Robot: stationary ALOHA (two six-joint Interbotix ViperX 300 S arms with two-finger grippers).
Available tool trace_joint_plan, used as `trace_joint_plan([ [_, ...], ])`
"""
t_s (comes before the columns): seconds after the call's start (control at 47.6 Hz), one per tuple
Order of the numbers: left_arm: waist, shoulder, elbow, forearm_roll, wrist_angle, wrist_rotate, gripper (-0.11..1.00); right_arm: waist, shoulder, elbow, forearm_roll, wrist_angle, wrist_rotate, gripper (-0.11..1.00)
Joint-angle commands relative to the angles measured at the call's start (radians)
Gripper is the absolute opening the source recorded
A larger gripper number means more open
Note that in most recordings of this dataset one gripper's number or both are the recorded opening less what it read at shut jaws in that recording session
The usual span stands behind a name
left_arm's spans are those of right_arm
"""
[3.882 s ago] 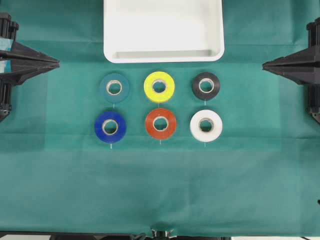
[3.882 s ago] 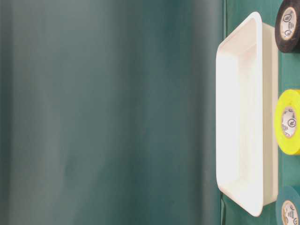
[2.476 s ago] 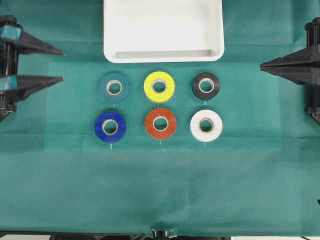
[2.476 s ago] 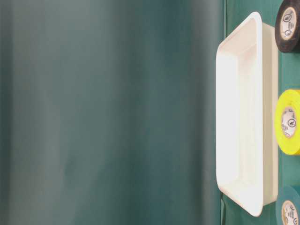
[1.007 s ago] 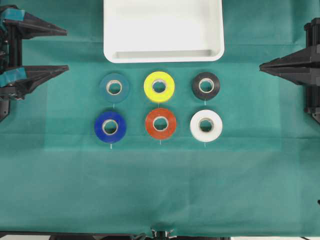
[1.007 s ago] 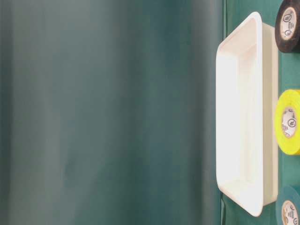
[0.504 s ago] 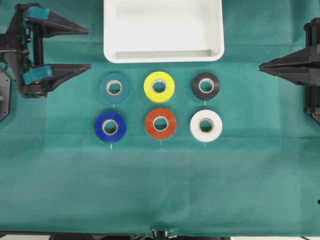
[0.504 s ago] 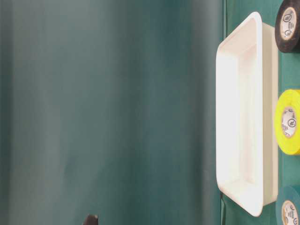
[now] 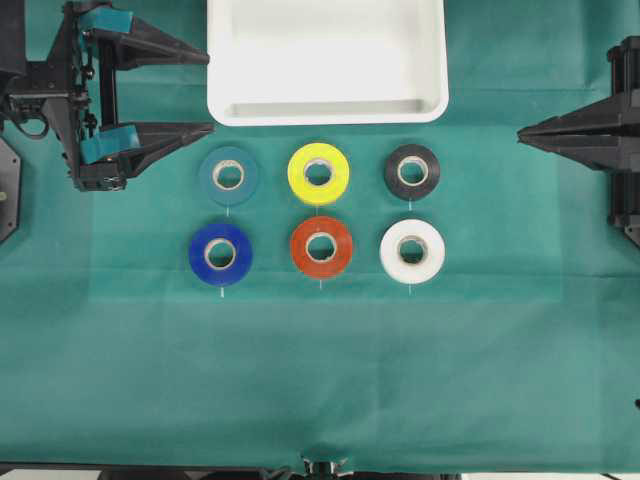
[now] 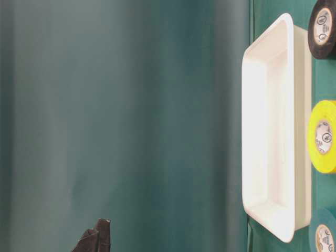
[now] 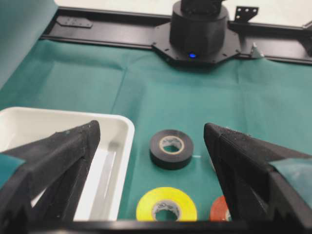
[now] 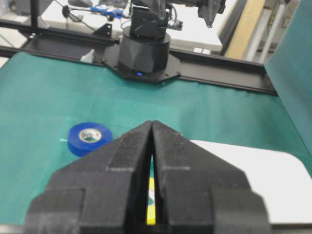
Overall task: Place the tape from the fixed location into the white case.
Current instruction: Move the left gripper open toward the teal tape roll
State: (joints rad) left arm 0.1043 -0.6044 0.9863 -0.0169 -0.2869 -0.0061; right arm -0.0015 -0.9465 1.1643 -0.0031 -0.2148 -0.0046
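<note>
The teal tape [image 9: 228, 175] lies flat on the green cloth, leftmost in the back row of rolls; only its edge shows in the table-level view [image 10: 324, 233]. The white case [image 9: 327, 112] stands just behind the rolls, with nothing in it. My left gripper [image 9: 210, 92] hovers left of the case's front corner, open wide with nothing between its fingers, its lower fingertip just up-left of the tape. The left wrist view does not show the tape. My right gripper [image 9: 520, 132] rests at the right edge, shut and holding nothing.
Other rolls lie in two rows: yellow [image 9: 318, 172] and black [image 9: 412, 171] beside the teal one, royal blue [image 9: 220, 253], orange-red [image 9: 321, 246] and white [image 9: 412, 250] in front. Bare green cloth spreads toward the near edge.
My left gripper has moved right, from the table's left edge toward the tape and the case's corner, and has opened. The right gripper and the rolls have not moved.
</note>
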Motion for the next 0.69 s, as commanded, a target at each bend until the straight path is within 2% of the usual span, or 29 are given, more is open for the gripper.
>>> trace_joint_plan([
  [0.0,0.003,-0.005,-0.026,-0.002,-0.002,-0.002,0.99,-0.002,0.006,-0.031,0.0,-0.003,-0.002,0.0],
  [0.105,0.003,-0.002,-0.038,-0.002,0.037,-0.009,0.99,-0.002,0.006,-0.031,0.0,-0.003,-0.002,0.0],
  [0.231,0.003,0.003,-0.071,-0.008,0.163,-0.011,0.99,0.0,0.008,-0.031,0.0,0.0,-0.002,0.0],
  [0.315,0.003,0.011,-0.109,-0.009,0.276,-0.015,0.99,0.0,0.006,-0.031,0.0,0.003,-0.002,0.0],
  [0.672,0.003,0.149,-0.321,-0.009,0.785,-0.127,0.99,0.0,0.015,-0.031,0.0,0.011,-0.002,0.0],
])
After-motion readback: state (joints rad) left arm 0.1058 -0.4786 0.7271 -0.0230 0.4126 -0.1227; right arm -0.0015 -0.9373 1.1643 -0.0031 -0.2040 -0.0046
